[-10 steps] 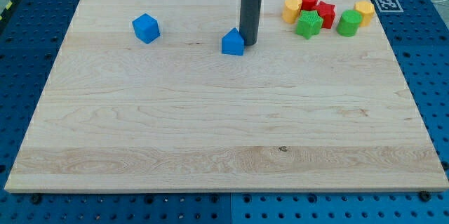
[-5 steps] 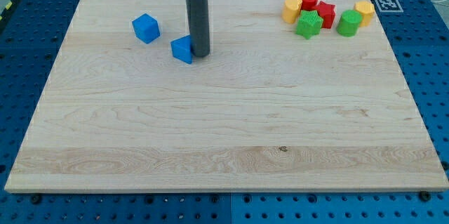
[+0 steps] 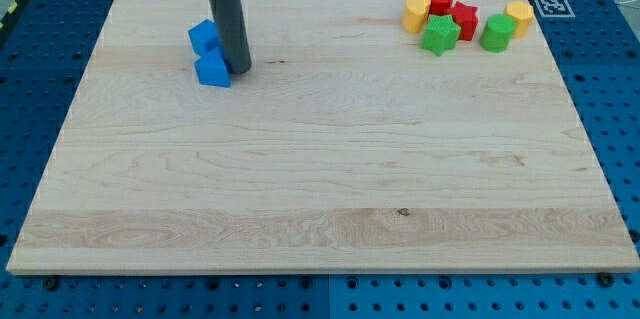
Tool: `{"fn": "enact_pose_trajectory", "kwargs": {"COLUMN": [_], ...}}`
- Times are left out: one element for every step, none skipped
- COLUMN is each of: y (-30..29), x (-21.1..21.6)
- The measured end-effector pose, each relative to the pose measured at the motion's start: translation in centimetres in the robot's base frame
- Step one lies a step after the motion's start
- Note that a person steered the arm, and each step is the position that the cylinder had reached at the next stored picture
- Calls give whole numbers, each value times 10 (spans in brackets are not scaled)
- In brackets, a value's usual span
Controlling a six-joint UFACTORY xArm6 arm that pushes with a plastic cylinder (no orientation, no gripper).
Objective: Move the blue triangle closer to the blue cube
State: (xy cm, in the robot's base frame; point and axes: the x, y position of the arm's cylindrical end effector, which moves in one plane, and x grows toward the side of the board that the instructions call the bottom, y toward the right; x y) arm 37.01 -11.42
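Note:
The blue triangle (image 3: pixel 212 70) lies on the wooden board near the view's upper left. It touches the blue cube (image 3: pixel 204 37), which sits just above it. My tip (image 3: pixel 238 69) rests on the board against the triangle's right side. The dark rod rises from there and hides part of the cube's right edge.
A cluster of blocks sits at the view's upper right: a yellow block (image 3: pixel 416 14), a red cylinder (image 3: pixel 440 0), a red block (image 3: pixel 463 19), a green block (image 3: pixel 438 35), a green block (image 3: pixel 497 32) and a yellow block (image 3: pixel 519 16). The board's edge (image 3: pixel 320 271) runs along the bottom.
My tip has moved left across the board, pushing the blue triangle from the upper middle until it touches the blue cube. The cube has stayed in place.

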Motion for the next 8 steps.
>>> {"fn": "enact_pose_trajectory", "kwargs": {"y": [-5,0,40,29,-12,-25,-25,-24], "x": [0,4,21,54,64,53,30,19]}}
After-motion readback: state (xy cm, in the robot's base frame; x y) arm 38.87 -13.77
